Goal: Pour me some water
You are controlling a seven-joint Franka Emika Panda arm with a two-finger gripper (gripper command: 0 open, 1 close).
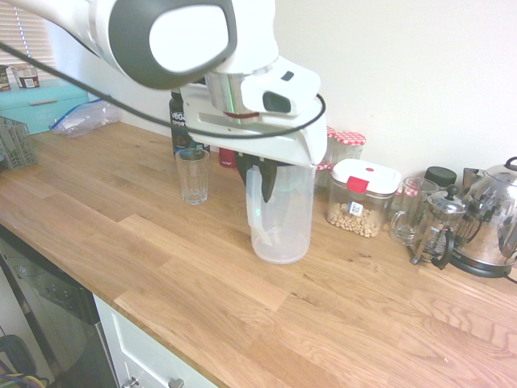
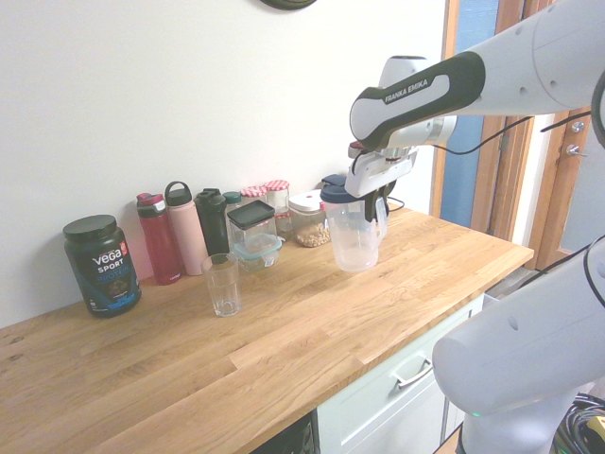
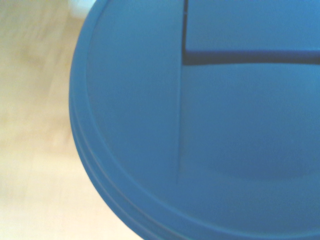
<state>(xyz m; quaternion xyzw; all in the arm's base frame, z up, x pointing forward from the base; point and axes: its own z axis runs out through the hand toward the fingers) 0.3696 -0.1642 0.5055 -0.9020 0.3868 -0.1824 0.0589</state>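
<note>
The end effector (image 1: 257, 185) is closing narrowly on the handle of the clear pitcher (image 1: 284, 222), holding it. The pitcher is held upright just above the desk (image 1: 202, 267), its blue lid (image 3: 135, 110) filling much of the wrist view. In the first exterior view, the empty drinking glass (image 1: 193, 176) is standing at ten o'clock from the pitcher, apart from it, while the white-lidded container of nuts (image 1: 362, 200) is sitting at three o'clock. In the second exterior view, the red bottle (image 2: 159, 241) is standing at ten o'clock from the glass, and the black Vega tub (image 2: 102, 268) at nine o'clock.
</note>
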